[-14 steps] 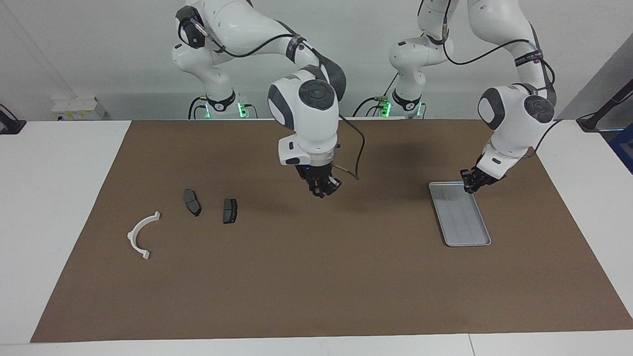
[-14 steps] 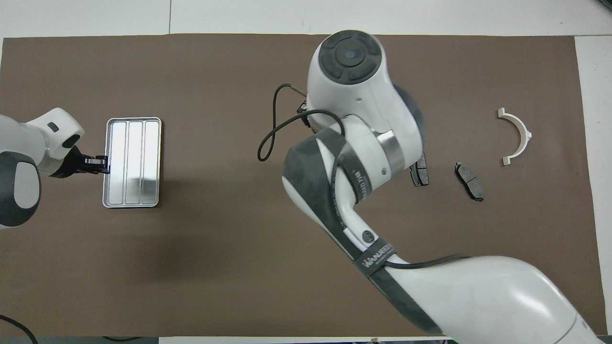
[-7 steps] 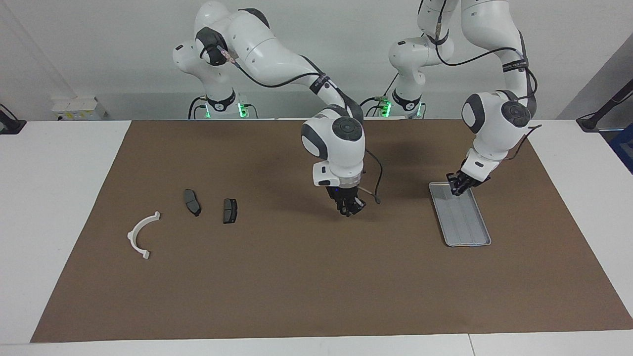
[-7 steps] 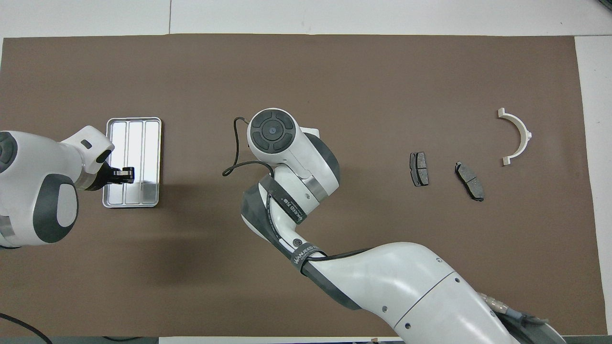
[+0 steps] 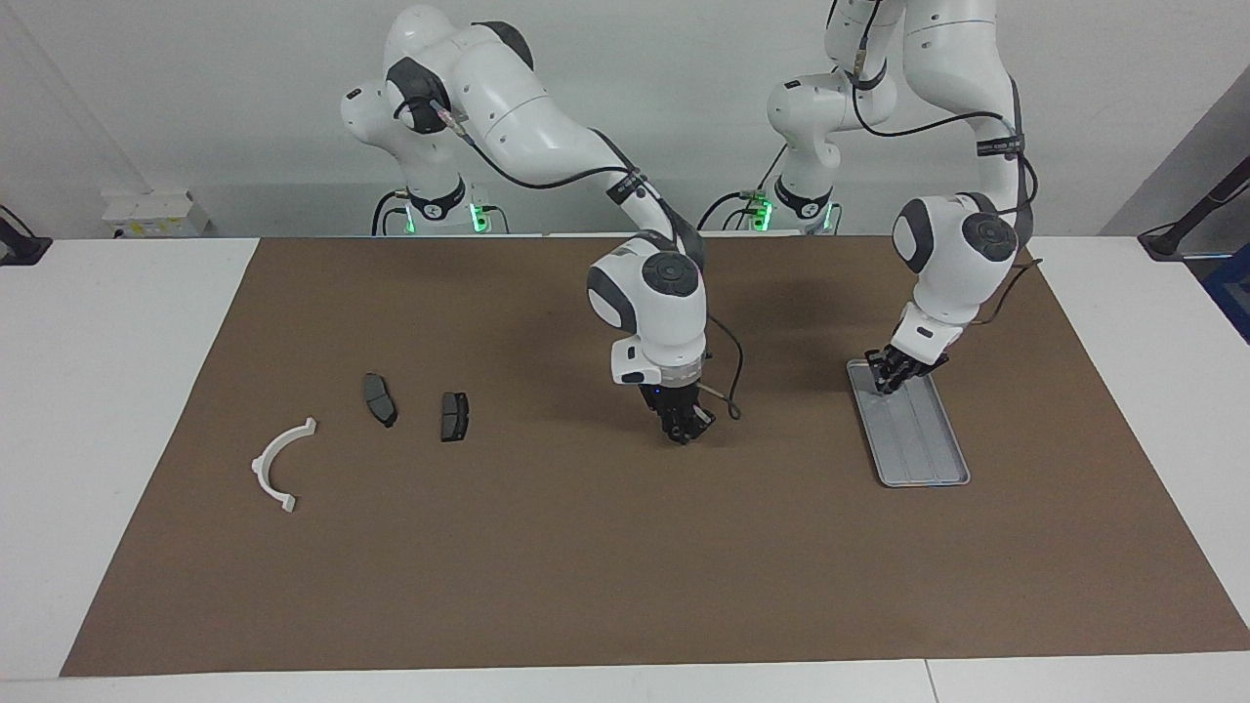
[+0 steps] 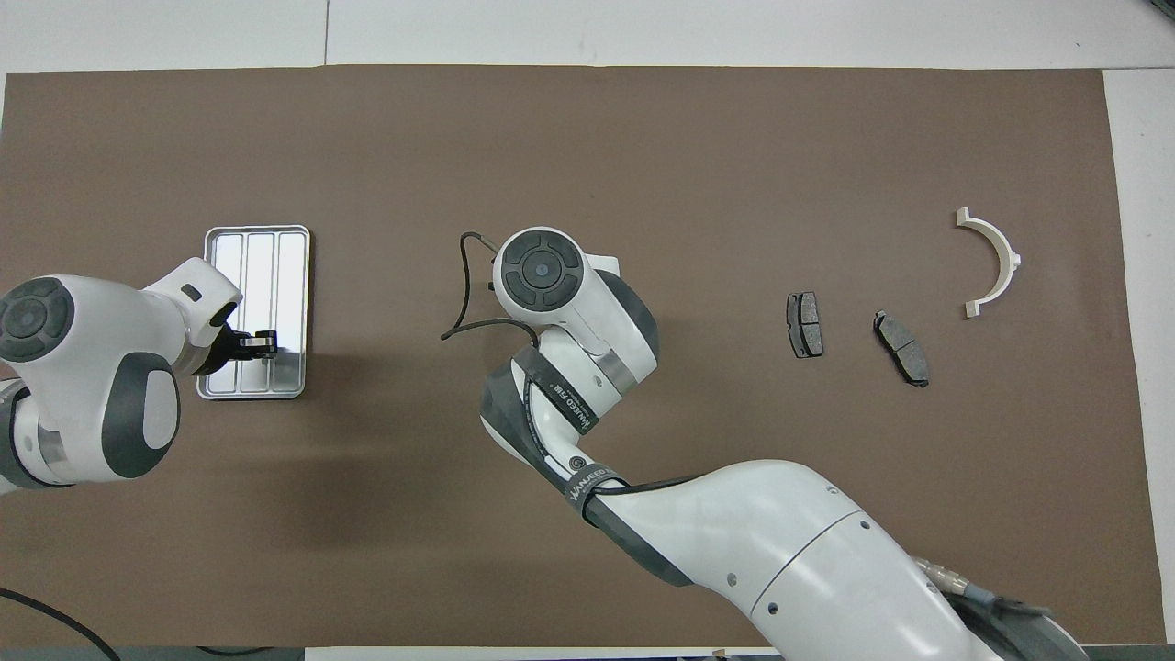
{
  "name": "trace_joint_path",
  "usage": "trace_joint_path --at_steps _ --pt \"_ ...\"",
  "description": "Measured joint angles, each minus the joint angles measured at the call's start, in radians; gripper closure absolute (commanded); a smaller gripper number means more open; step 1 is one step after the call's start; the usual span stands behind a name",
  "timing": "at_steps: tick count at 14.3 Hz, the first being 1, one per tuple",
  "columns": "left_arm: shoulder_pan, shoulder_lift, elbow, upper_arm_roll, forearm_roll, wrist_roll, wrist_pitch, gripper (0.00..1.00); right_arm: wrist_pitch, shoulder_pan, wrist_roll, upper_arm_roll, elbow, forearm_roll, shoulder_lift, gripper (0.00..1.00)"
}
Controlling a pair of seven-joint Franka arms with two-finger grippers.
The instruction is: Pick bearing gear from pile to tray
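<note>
— At the right arm's end of the table (image 5: 127, 391), what is left of the pile (image 5: 391, 420) is seen: a white arc bracket (image 5: 281, 467) and two dark plates (image 5: 380, 399) (image 5: 454, 416), set apart from each other on the brown mat (image 5: 586, 566). Can a bearing gear be found among them?

— No small round piece is made out there, nor elsewhere on the mat. It may be held in a claw, but this cannot be confirmed.

— Where is the tray (image 5: 928, 454) placed?

— Toward the left arm's end, well apart from the pile. No part is made out lying in it.

— And the claws?

— The left claw (image 5: 884, 379) is clenched and is held low over the end of the tray nearer to the robots. Whether something small is pinched in it cannot be told. The right claw (image 5: 682, 433) is hung low over bare mat, between the pile and the tray. It is clenched.

— Which step is judged to be in hand?

— Probably the delivery at the tray, by the left claw. For the next move, a release inside the rim is called for, if a piece is held. Otherwise another piece must be looked for at the pile.
</note>
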Motion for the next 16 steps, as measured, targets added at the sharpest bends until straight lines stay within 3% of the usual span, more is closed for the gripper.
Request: trace_joint_path --at_steps 2,5,8,9,10,11,13,16 --pt "-0.002 0.005 -0.001 0.000 0.000 -0.006 0.003 1.00 0.000 -0.001 0.000 0.000 0.000 0.000 0.000 0.00" --pt "-0.007 0.011 -0.007 0.000 0.000 -0.008 0.013 1.00 -0.029 -0.004 0.000 -0.003 0.002 0.000 -0.002 0.00" --pt "-0.007 0.009 -0.011 0.001 0.000 -0.008 0.020 0.98 -0.151 -0.017 0.000 -0.011 0.045 -0.001 -0.017 0.00" --pt "-0.007 0.009 -0.012 0.001 0.000 -0.008 0.021 0.39 -0.197 -0.029 0.000 -0.013 0.075 -0.001 -0.026 0.00" --pt "-0.007 0.008 -0.012 0.001 0.000 -0.007 0.022 0.07 -0.236 -0.052 -0.003 -0.013 0.106 -0.001 -0.039 0.00" --pt "-0.007 0.010 -0.012 0.001 0.000 -0.004 0.022 0.00 -0.267 -0.083 -0.029 -0.007 0.131 0.000 -0.057 0.00" --pt "-0.008 0.014 0.001 0.001 0.000 0.001 0.014 0.00 -0.318 -0.165 -0.160 0.014 0.155 0.008 -0.113 0.00" --pt "-0.040 0.014 0.159 0.000 -0.001 -0.017 -0.160 0.00 -0.430 -0.283 -0.492 0.021 0.158 0.018 -0.194 0.00"
